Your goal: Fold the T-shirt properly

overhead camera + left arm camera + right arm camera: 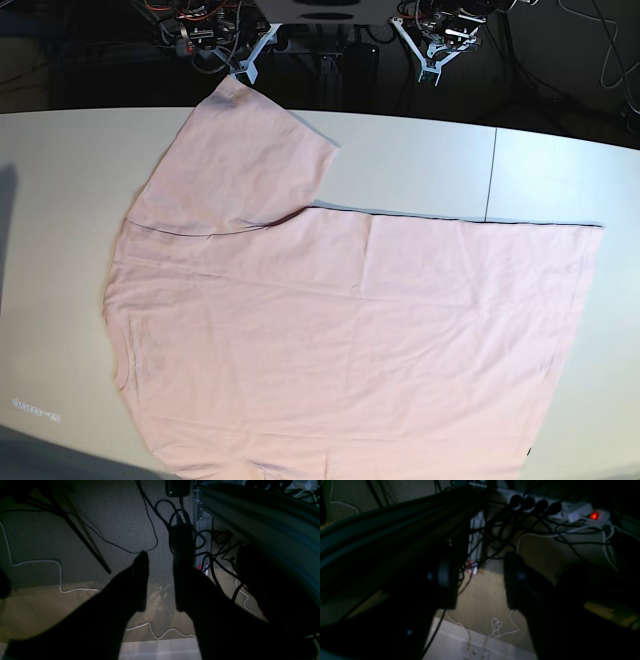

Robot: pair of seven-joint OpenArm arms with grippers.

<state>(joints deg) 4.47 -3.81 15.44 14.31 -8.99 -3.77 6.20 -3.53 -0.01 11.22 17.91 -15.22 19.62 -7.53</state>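
The pale pink T-shirt (350, 330) lies spread flat on the white table (560, 170), plain side up, with one sleeve (240, 160) reaching toward the far edge. Its lower part runs out of the base view. No lettering or label shows. My left gripper (430, 62) hangs behind the table's far edge, off the shirt. In the left wrist view it (161, 560) is open and empty over the floor. My right gripper (248, 62) hangs behind the far edge just past the sleeve tip. In the right wrist view it (481, 580) is open and empty.
Both wrist views are dark and look down at carpet with many cables. A power strip with a lit red switch (593, 515) lies there. An aluminium frame beam (250, 510) and a black stand leg (82, 540) are near the left gripper. A seam (490, 170) crosses the table.
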